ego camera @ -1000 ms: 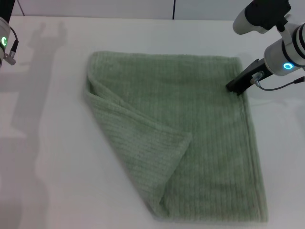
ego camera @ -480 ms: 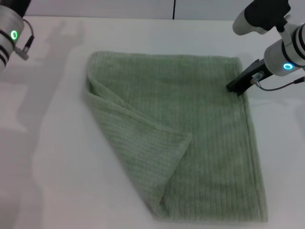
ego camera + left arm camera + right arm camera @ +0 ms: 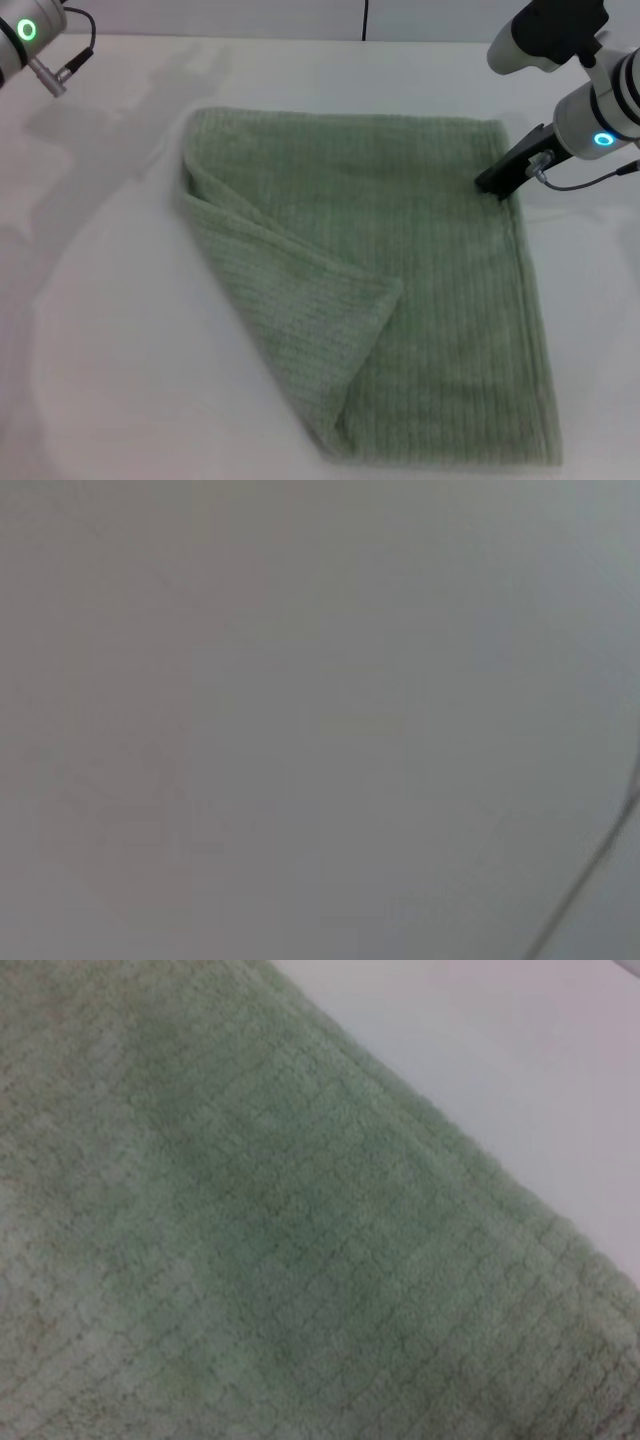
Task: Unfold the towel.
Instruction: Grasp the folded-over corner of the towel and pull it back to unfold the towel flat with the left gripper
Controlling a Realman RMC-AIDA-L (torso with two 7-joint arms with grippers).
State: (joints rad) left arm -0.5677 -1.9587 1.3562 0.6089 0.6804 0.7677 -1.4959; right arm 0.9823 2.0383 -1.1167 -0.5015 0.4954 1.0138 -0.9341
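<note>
One towel (image 3: 400,290), pale sage-green and ribbed, spread across the middle of a white worktop (image 3: 110,350), still partly folded: near-left corner turned over onto the cloth in a large triangular flap, fold running diagonally from the far-left side down to the near edge, flap tip lying near the centre. Far and right hems straight, the right one with bare worktop beyond it. Right hand (image 3: 497,180) down at the far-right corner of the towel, dark tip touching the cloth just inside the hem; fingers hidden from the head view, so cannot tell whether apart or together. Seen from the right wrist, nothing but close terry weave (image 3: 260,1250) and a hemmed edge against bare white worktop (image 3: 520,1080). Left arm (image 3: 30,35) raised at the far-left corner of the head view, well apart from the towel, only the wrist with a green ring light and a cable showing, hand itself out of sight. From the left wrist, a blank grey surface crossed by one thin dark line.
</note>
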